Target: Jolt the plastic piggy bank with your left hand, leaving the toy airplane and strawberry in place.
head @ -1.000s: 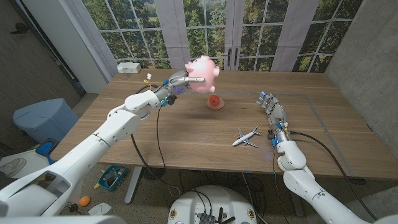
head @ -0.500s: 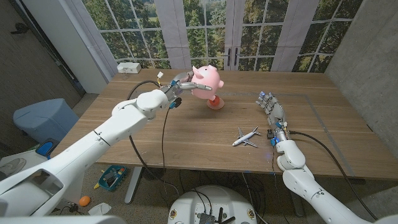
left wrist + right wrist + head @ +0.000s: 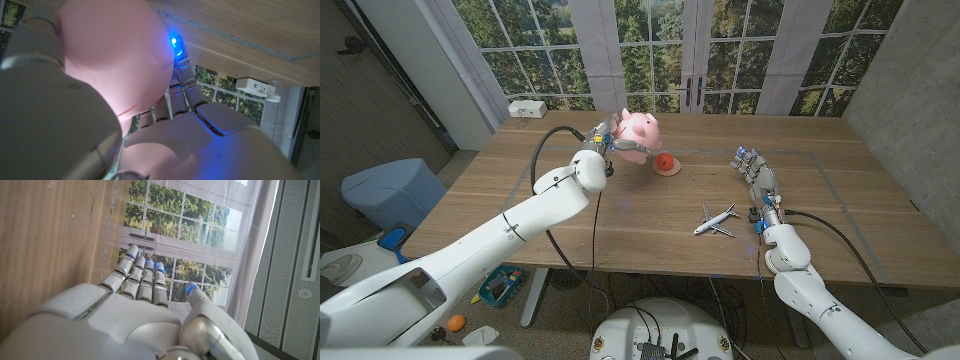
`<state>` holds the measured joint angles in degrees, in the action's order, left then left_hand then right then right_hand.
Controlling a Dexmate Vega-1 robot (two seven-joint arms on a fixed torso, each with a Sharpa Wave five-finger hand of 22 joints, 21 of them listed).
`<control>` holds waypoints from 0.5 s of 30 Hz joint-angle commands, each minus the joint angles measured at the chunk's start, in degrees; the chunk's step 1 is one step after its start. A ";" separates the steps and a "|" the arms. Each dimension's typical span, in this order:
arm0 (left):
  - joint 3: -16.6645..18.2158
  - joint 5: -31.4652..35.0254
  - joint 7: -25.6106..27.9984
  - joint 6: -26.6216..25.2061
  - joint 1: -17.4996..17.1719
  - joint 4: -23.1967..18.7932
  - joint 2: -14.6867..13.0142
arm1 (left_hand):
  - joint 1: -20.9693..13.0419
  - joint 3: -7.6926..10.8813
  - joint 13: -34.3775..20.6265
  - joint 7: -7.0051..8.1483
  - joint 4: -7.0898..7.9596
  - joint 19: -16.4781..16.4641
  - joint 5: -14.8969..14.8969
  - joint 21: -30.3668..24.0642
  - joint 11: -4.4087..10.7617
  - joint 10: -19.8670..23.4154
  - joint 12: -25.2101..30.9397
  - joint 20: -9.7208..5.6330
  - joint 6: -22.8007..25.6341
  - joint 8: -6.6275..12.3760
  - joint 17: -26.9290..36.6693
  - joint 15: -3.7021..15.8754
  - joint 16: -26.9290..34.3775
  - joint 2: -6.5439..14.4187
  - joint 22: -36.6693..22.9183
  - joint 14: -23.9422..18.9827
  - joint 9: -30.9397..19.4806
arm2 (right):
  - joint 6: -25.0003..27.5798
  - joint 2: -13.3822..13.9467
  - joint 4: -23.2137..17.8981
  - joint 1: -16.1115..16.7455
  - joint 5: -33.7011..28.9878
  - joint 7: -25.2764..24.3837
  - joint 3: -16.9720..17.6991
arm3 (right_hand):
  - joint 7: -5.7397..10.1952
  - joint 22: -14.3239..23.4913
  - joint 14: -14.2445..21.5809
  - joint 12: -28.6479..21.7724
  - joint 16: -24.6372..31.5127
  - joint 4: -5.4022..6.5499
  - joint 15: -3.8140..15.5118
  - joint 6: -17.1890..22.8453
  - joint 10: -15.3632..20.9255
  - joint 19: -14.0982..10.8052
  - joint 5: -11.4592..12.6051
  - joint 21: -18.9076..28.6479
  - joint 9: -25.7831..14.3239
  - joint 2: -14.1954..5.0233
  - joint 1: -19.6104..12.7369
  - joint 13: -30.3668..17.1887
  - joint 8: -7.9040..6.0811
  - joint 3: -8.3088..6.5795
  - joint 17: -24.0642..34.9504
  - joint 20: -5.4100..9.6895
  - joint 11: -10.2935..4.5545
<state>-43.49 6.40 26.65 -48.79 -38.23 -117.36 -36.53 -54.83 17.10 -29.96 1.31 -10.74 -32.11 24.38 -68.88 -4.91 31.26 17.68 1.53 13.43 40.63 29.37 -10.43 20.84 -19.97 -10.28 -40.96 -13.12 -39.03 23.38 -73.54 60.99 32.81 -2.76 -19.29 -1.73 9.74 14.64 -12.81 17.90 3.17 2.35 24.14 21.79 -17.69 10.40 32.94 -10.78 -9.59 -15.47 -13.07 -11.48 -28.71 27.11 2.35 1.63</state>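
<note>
**Now: your left hand has the piggy bank off the table**

Right now you hold the pink plastic piggy bank [image 3: 639, 131] in the air over the far middle of the wooden table [image 3: 620, 220], with your left hand [image 3: 611, 143] wrapped against its near left side. In the left wrist view the piggy bank [image 3: 110, 55] presses right against your left hand [image 3: 200, 135], fingers [image 3: 182, 80] curled round its rounded body.

At about four o'clock from the bank, just beside it in the picture, the red strawberry [image 3: 665, 163] sits on a small pink plate. Farther out, at roughly five o'clock, the white toy airplane [image 3: 716, 220] lies on the wood, well apart from the bank and the strawberry.

Your right hand [image 3: 757, 174] waits at about two o'clock from the airplane, near the table's right side. It holds nothing, and its fingers [image 3: 142, 275] reach out straight, lying close together side by side.
</note>
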 commanded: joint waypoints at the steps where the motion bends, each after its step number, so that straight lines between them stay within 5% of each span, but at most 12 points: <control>1: -3.53 12.60 9.96 -9.90 -0.08 2.80 6.02 | -20.20 6.84 -6.95 2.70 0.94 4.64 0.11 -0.35 15.84 30.74 0.37 -9.71 33.00 3.84 0.21 24.24 -0.09 20.51 -0.07 -25.68 -2.79 | -0.04 -0.21 0.72 -0.41 0.35 0.41 -0.06 | -0.28 0.31 -0.28 0.20 0.46 -0.48 0.35 -0.03 -0.02 -0.45 -0.13 -0.15 -0.23 -0.82 0.29 -0.09 0.08 -0.12 0.00 0.53 0.24; 15: -1.02 11.72 6.59 -7.42 -1.35 2.34 6.48 | -20.07 6.86 -6.88 2.70 0.92 4.72 0.06 -0.60 15.81 30.97 0.05 -9.75 33.16 3.73 0.38 24.25 -0.17 20.38 -0.08 -25.84 -2.70 | -0.18 -0.30 1.00 -0.51 0.34 0.33 -0.01 | -0.25 0.32 -0.36 0.19 0.44 -0.51 0.37 -0.04 0.02 -0.50 -0.12 -0.30 -0.23 -0.86 0.30 -0.09 0.09 -0.15 -0.01 0.49 0.23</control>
<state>-45.93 17.72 34.43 -56.81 -38.65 -114.89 -31.09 -54.83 17.11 -30.00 1.31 -10.74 -32.02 24.32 -69.11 -5.03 31.54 17.63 1.62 13.43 40.63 29.68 -10.44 20.67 -19.97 -10.27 -40.97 -13.12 -39.02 23.16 -72.80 60.61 33.05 -2.48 -19.34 -1.73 9.74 14.64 -12.81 17.90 3.17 2.35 24.14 21.79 -17.69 10.40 32.83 -10.78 -9.59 -15.47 -13.07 -11.47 -28.71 27.11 2.35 1.63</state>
